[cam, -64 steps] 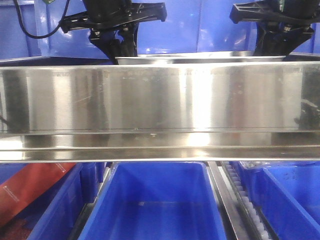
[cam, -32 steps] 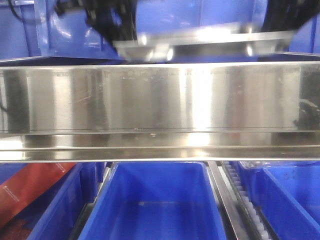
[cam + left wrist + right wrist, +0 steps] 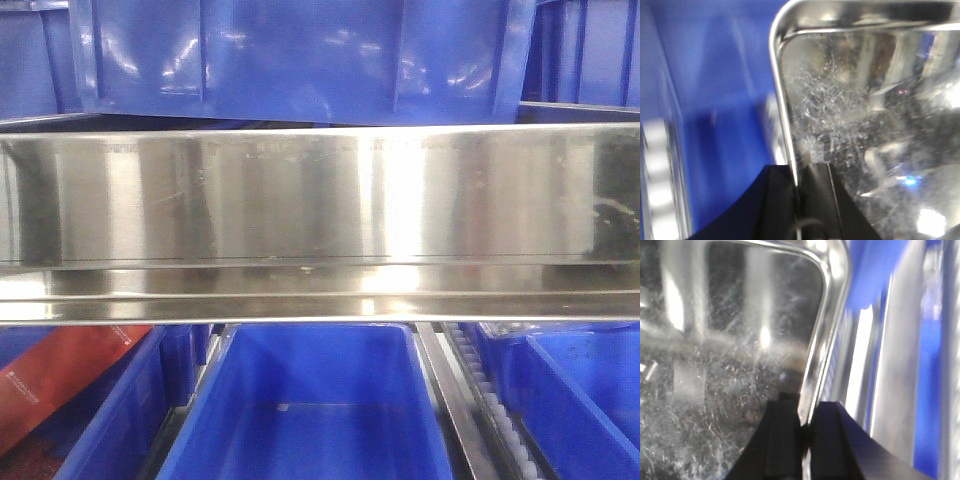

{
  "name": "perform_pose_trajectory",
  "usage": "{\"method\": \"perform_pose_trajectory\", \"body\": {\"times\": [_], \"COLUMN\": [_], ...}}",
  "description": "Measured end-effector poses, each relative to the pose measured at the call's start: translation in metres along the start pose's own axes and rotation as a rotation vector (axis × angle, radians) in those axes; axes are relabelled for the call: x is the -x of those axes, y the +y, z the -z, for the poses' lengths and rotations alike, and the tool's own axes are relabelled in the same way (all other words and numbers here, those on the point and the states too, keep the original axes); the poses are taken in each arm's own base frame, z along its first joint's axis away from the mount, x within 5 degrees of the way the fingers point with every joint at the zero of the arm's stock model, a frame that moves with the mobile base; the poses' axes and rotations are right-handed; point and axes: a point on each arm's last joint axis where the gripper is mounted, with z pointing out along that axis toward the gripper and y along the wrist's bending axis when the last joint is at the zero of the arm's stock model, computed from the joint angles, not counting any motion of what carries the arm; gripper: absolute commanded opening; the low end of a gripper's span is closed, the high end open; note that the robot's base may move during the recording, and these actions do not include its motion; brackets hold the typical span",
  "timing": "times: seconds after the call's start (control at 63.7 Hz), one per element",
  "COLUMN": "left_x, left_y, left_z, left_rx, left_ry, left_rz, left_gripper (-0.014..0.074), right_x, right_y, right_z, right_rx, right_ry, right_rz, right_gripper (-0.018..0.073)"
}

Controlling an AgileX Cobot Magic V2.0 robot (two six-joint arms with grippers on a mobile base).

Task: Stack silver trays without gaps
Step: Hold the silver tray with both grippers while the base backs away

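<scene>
One silver tray [image 3: 865,115] fills the left wrist view, its scratched shiny floor and rounded corner showing. My left gripper [image 3: 798,169] is shut on its left rim, one black finger [image 3: 777,200] outside and one inside the pan. The same silver tray [image 3: 730,365] shows in the right wrist view, where my right gripper [image 3: 805,412] is shut on its right rim. Both wrist views are motion-blurred. Neither the tray nor either gripper appears in the front view.
A long mirror-like steel rail [image 3: 320,200] spans the front view. Blue plastic bins stand behind it [image 3: 300,60] and below it [image 3: 320,400]. A red carton [image 3: 60,375] lies in the lower left bin. Blue plastic [image 3: 715,100] lies under the tray's left side.
The tray, held at both ends by the black grippers above the rail, rose with them and left the top of the front view.
</scene>
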Motion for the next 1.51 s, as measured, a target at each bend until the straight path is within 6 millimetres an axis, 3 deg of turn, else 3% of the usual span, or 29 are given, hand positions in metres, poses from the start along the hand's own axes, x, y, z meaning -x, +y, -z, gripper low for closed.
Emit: {"method": "perform_pose_trajectory", "body": {"times": [0.173,0.534,1.507], "left_x": [0.016,0.040,0.045], "left_y": [-0.002,-0.002,-0.002], "left_z": [0.024,0.034,0.037], "left_rx": [-0.020,-0.001,0.015], "left_ry": [-0.185,-0.476,-0.536], "left_rz": [-0.025,-0.134,-0.175], "left_gripper": [-0.0019,-0.0019,-0.0019], "right_x": [0.024,0.054,0.055], "right_y": [0.004,0.006,0.006], "right_z": [0.021,0.037,0.038], "right_rx": [0.008,0.008,0.013], "right_ry": [-0.163,-0.476,-0.494], "right_rz": [0.016,0.023,0.019], "right_gripper": [-0.0080,-0.0080,-0.0080]}}
